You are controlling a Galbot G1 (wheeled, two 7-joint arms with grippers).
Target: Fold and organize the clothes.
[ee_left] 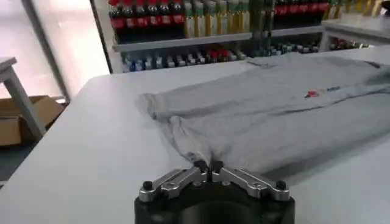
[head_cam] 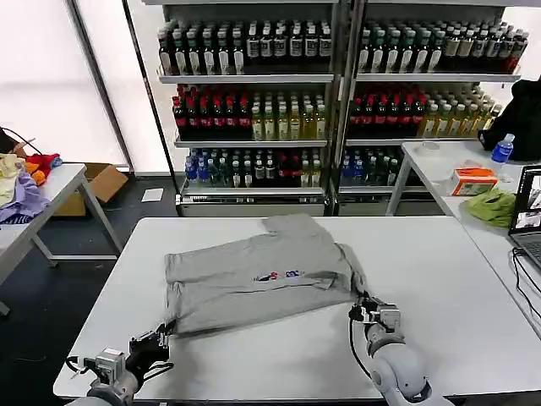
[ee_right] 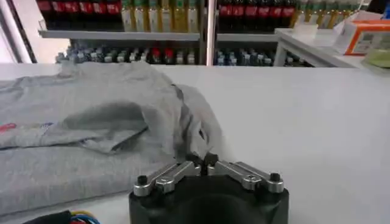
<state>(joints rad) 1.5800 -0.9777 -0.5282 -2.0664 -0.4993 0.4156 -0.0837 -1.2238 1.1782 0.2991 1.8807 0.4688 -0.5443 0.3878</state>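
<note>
A light grey shirt [head_cam: 254, 271] with a small multicolour chest print [head_cam: 279, 275] lies partly folded in the middle of the white table [head_cam: 439, 279]. At the shirt's near-left corner my left gripper [head_cam: 161, 338] is shut, and the left wrist view shows a pinch of the hem between its fingertips [ee_left: 207, 165], with the shirt [ee_left: 274, 115] stretching away beyond. My right gripper [head_cam: 365, 311] sits at the near-right corner, shut on a bunched edge of the fabric [ee_right: 202, 162]. There the shirt [ee_right: 91, 128] has a fold lying over it.
Shelves of bottles [head_cam: 254, 85] stand behind the table. On a side table to the right are a lime-green cloth [head_cam: 493, 205], an orange box [head_cam: 473, 179], a water bottle [head_cam: 502, 150] and a laptop [head_cam: 528, 216]. A left table [head_cam: 59, 182] holds coloured garments [head_cam: 21, 190].
</note>
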